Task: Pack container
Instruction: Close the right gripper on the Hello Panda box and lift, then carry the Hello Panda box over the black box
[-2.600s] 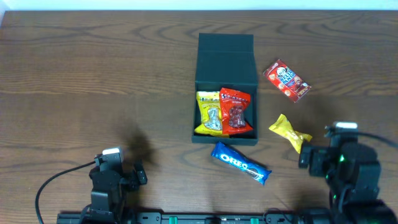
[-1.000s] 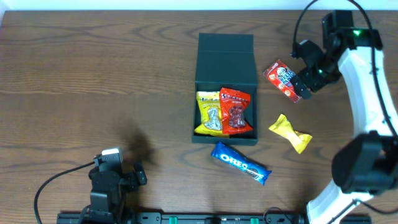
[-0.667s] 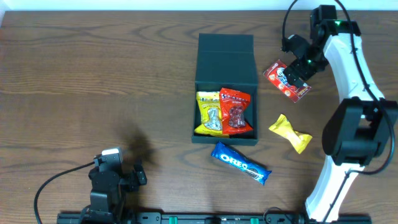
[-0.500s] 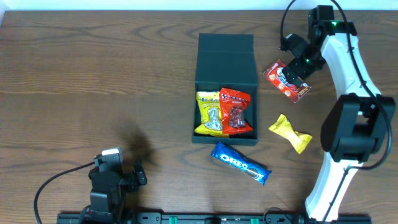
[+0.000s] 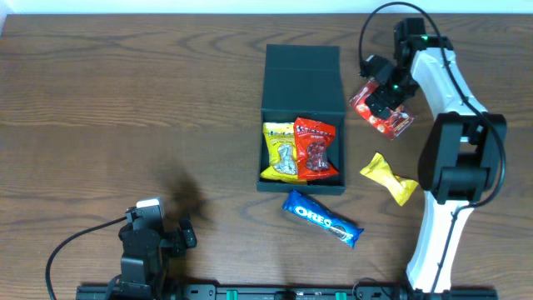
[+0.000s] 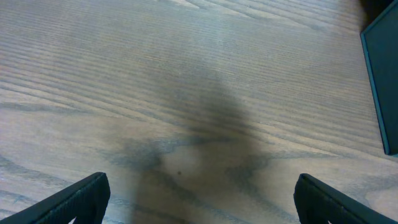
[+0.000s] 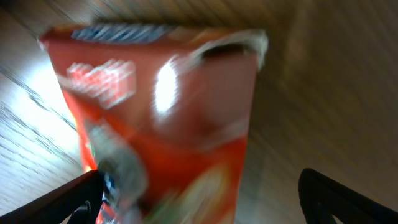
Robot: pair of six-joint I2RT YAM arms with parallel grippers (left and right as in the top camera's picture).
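Observation:
The container [image 5: 300, 188] is a dark teal box in the middle of the table, its flip lid [image 5: 302, 79] lying open behind it. Inside it are a yellow packet [image 5: 281, 152] and an orange-red packet [image 5: 316, 148]. My right gripper [image 5: 379, 93] hovers open over a red snack packet [image 5: 390, 117] to the right of the lid. In the right wrist view that packet [image 7: 168, 106] is blurred and fills the space between the spread fingers [image 7: 81, 199], nearer the left one. My left gripper [image 6: 199, 202] is open over bare wood at the front left [image 5: 154, 225].
A blue Oreo pack [image 5: 322, 218] lies just in front of the container. A yellow wrapped snack [image 5: 389, 177] lies to its right. The container's edge [image 6: 379, 81] shows at the right of the left wrist view.
The right arm has swung up from the front right and then leftward onto the red snack packet. The left arm and all packets have stayed put.

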